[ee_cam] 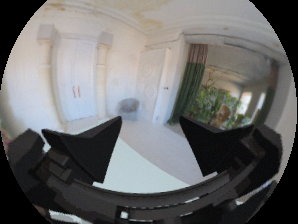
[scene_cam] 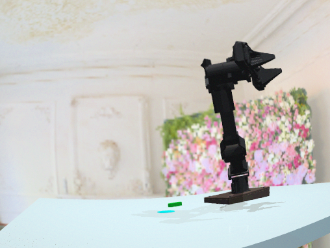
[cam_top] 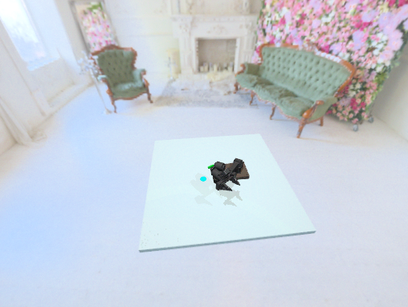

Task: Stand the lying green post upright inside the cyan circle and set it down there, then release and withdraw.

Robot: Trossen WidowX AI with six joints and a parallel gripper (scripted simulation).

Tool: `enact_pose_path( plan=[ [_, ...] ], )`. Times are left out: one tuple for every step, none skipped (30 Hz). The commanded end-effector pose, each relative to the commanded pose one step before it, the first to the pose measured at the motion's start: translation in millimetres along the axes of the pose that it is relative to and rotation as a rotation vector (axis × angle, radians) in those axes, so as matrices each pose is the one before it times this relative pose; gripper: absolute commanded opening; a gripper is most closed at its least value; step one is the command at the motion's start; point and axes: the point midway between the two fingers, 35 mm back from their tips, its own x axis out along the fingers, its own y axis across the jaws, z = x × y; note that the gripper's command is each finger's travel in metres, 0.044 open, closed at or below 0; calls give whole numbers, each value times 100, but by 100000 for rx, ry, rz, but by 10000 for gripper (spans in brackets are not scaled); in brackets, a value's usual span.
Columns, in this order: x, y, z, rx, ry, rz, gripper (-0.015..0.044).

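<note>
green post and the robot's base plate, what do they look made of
Green post: looks like plain matte plastic or painted block, flat even colour, no grain or shine. Base plate: probably dark brown wood or a wood-look slab; faint mottled brown surface, dull finish. Neither is certain.
</note>
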Motion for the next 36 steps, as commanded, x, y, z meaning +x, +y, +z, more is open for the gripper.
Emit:
enact_pose_path(
  plan=[
    [-25,-5,59,-784,19,-262,374],
    [-75,-15,176,-2351,62,-786,347],
    [-127,-31,294,-3914,122,-1313,321],
    [-59,13,463,-4958,-39,-1313,295],
    [267,203,854,-5801,-836,-411,269],
    [263,169,875,-5778,-889,-450,242],
    [339,180,971,-5730,-1161,-234,233],
    [332,140,987,-5703,-1214,-299,233],
    [325,100,1003,-5675,-1265,-365,233],
    [319,58,1016,-5646,-1310,-436,233],
    [312,16,1027,-5617,-1351,-512,233],
    [305,-28,1036,-5587,-1388,-591,233],
    [298,-71,1042,-5556,-1420,-672,233],
    [292,-116,1047,-5524,-1447,-756,233],
    [285,-161,1049,-5491,-1469,-843,233],
    [279,-206,1050,-5457,-1487,-931,233],
    [273,-251,1048,-5423,-1499,-1022,233],
    [266,-296,1044,-5388,-1506,-1113,233],
    [260,-341,1038,-5353,-1508,-1206,233],
    [254,-386,1029,-5316,-1504,-1300,233],
    [249,-431,1019,-5280,-1495,-1395,233],
    [243,-476,1006,-5242,-1480,-1490,233],
    [237,-520,991,-5204,-1460,-1585,233],
    [232,-563,974,-5166,-1434,-1679,233],
    [227,-606,955,-5127,-1402,-1773,233],
    [222,-648,934,-5088,-1365,-1866,233],
    [217,-689,910,-5049,-1323,-1958,233],
    [212,-730,885,-5009,-1275,-2049,233],
    [207,-769,858,-4969,-1222,-2137,233],
    [203,-807,829,-4929,-1164,-2223,233],
    [198,-843,798,-4889,-1100,-2307,233],
    [194,-879,765,-4849,-1032,-2389,233],
    [190,-913,731,-4809,-959,-2467,233],
    [186,-945,695,-4768,-881,-2542,233],
    [182,-976,658,-4728,-798,-2614,233],
    [179,-1005,619,-4688,-711,-2682,233]
  ],
)
